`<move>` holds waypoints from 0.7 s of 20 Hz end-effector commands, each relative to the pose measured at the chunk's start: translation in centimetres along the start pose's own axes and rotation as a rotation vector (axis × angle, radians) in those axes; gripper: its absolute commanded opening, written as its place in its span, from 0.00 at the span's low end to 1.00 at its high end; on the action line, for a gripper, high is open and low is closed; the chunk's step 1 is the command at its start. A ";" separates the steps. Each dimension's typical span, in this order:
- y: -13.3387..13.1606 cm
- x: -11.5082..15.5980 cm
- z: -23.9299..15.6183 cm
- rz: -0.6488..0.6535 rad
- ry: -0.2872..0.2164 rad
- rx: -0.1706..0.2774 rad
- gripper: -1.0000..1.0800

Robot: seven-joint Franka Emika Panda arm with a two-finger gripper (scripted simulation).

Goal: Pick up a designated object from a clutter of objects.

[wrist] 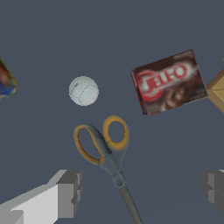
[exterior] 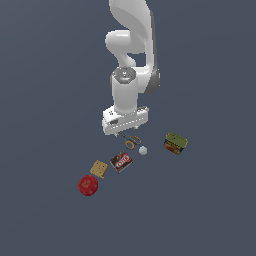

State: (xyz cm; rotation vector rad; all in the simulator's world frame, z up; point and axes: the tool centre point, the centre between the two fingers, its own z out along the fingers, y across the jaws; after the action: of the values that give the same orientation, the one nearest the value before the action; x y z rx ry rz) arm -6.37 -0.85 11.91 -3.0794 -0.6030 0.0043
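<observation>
Taking the scissors (exterior: 132, 141) as the landmark — they lie flat on the floor (exterior: 45, 125) directly below the gripper (exterior: 124, 132). The ball (exterior: 143, 150) sits just beside their ring handles, toward the exterior view's right. The can (exterior: 175, 143) lies farther right, well apart. The box (exterior: 121, 161) lies near the handles, toward the viewer. Beyond the box, leftward, come the cracker (exterior: 99, 169) and then the apple (exterior: 88, 185) — farthest from the scissors.

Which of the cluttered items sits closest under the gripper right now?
The scissors, orange-yellow ring handles and grey blades, lying between the open gripper fingers. The white ball and brown-red box lie farther out.
</observation>
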 end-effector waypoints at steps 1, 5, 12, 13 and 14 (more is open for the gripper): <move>-0.4 -1.3 1.7 -0.050 0.001 -0.002 0.96; -1.1 -3.1 3.6 -0.113 0.001 -0.004 0.96; -1.9 -5.3 5.6 -0.184 0.001 -0.004 0.96; -2.0 -5.5 5.8 -0.190 0.001 -0.004 0.96; -2.1 -5.6 5.9 -0.194 0.001 -0.004 0.96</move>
State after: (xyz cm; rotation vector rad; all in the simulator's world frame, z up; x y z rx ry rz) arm -12.05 -1.05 6.25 -3.0143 -0.8845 0.0018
